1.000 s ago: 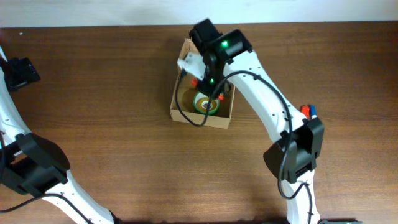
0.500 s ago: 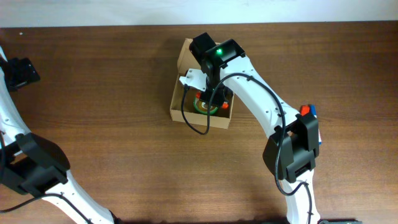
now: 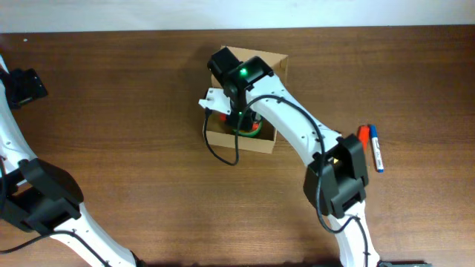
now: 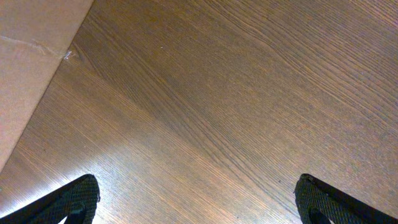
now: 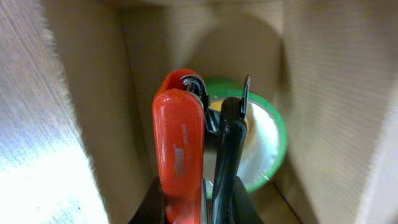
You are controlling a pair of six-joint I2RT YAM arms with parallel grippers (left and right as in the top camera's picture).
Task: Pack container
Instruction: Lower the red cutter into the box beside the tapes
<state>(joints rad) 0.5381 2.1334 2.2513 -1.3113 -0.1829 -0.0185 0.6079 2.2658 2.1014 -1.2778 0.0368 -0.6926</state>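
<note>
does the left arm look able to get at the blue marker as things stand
Probably not: the blue marker lies far right, past the container and the right arm reaching into it with a red tool, while the left pincer hangs open at the far left edge.

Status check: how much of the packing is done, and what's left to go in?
Done: the green tape roll lies in the container. In hand: the right tool is down inside the container, shut on a red and black item, not yet released. Left: the red marker and blue marker lie outside on the table, and the lid is open. The left tool is open, away from the work.
</note>
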